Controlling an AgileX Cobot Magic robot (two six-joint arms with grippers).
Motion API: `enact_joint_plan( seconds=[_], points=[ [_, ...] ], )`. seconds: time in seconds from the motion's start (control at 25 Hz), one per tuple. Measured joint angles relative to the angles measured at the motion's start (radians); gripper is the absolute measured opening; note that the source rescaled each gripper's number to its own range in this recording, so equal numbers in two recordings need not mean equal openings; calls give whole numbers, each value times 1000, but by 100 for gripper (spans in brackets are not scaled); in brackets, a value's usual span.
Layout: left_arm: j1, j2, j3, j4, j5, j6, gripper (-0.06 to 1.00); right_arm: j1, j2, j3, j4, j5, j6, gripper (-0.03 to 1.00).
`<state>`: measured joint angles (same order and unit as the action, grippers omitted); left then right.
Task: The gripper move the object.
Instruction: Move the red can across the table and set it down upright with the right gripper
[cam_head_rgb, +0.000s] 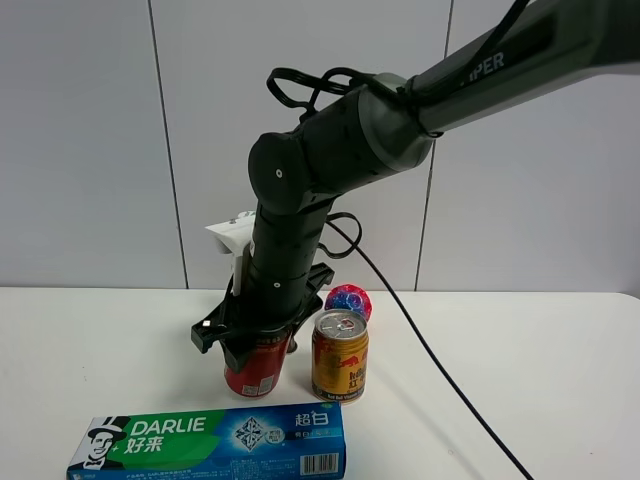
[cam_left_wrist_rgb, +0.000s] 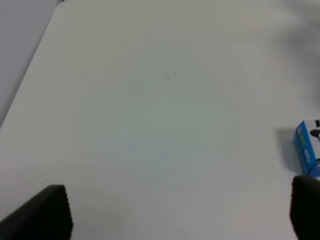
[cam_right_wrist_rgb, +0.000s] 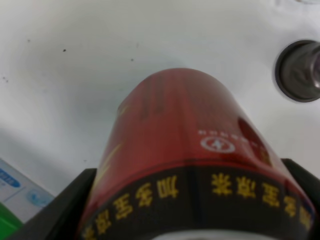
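Darlie toothpaste box lies on the table just in front of the right arm's jaws, which are clamped on the black upper band of the red can. A gold can stands close beside them, with a coloured ball behind. The red can looks light, thin-walled and smooth, so it may slip or dent. Gripping near the stiffer rim, as here, seems soundest.
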<state>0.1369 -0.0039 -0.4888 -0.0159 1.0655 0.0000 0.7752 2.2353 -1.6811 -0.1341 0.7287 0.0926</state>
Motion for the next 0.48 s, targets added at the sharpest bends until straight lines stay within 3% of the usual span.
enact_joint_plan(
  seconds=[0.48],
  points=[
    [0, 0, 0, 0, 0, 0, 100, 0, 0, 0, -19, 0, 0, 0]
  ],
)
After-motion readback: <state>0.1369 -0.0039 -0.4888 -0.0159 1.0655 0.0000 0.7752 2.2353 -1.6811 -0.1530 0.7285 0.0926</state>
